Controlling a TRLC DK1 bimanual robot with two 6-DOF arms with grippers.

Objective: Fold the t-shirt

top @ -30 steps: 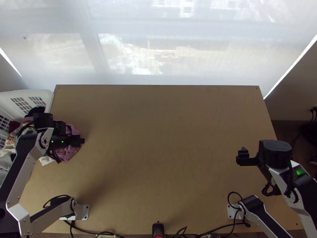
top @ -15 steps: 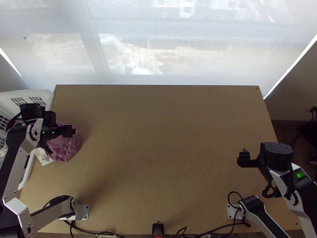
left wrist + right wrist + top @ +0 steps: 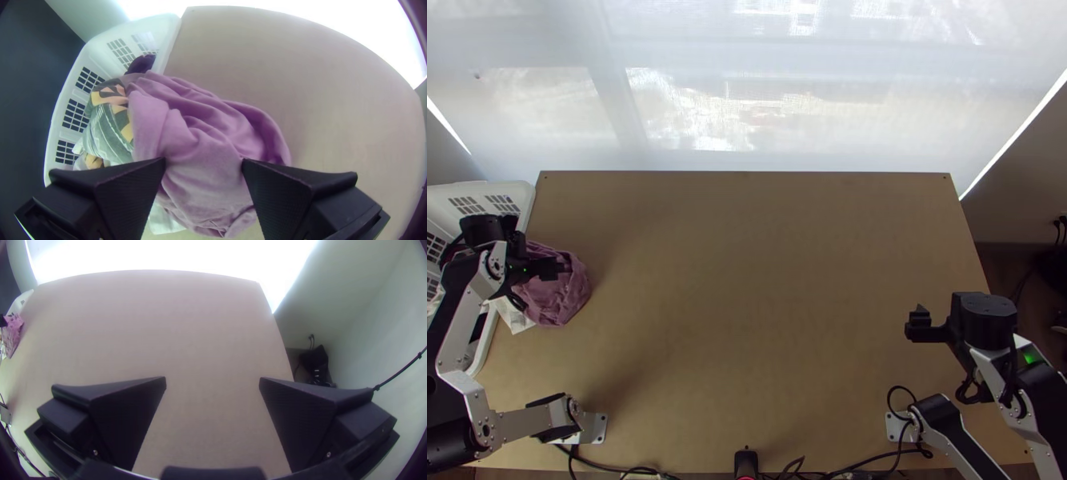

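Beneath us the table runs to a bright blind, with open room across its middle. By the left edge, our left gripper, parted, hangs over bunched purple cloth at the basket; our right gripper, also unclenched, hovers near the right edge.

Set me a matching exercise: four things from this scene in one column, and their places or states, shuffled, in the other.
1. basket
2. purple cloth
3. left gripper
4. right gripper

A. open, over bare table
B. bunched, partly on the table
C. white, with openwork sides
D. open, at the purple cloth

Pairs: 1-C, 2-B, 3-D, 4-A
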